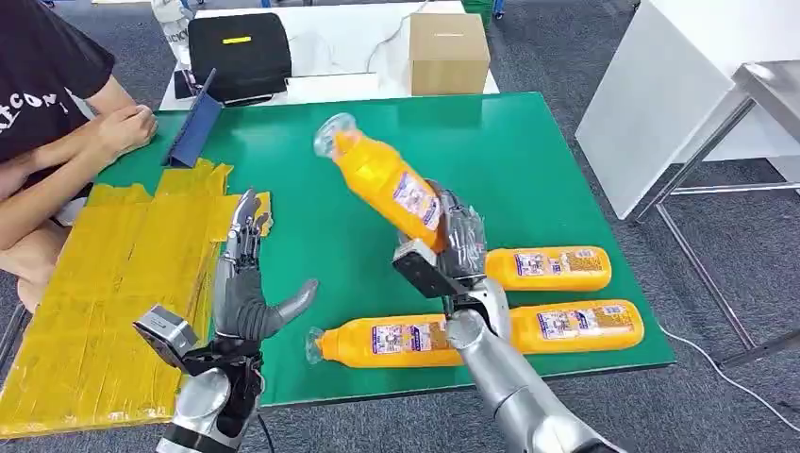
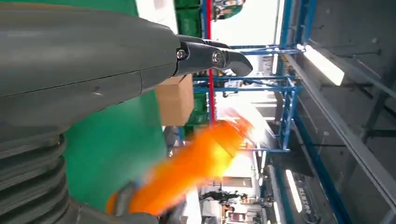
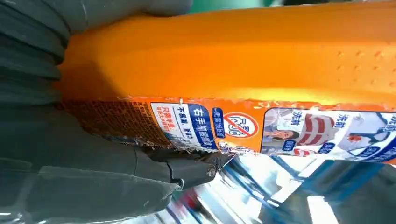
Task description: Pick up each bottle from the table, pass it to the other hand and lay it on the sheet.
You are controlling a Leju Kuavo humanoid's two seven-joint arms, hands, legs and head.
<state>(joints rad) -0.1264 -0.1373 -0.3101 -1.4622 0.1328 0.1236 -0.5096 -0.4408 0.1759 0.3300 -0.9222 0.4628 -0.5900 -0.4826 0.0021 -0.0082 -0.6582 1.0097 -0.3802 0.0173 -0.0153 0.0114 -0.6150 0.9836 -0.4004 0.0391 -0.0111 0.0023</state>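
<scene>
The held bottle [image 3: 243,65] label shows Chinese text including "右手" and a red prohibition sign.

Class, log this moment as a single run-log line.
right robot hand: holds bottle aloft | left robot hand: open, waiting | table: three bottles | sheet: bare

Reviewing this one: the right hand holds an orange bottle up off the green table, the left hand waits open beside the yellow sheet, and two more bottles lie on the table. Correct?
Not quite: three bottles lie on the green table, as the head view shows. The rest stands: the right hand holds the orange bottle up, and the left hand waits open beside the yellow sheet.
</scene>
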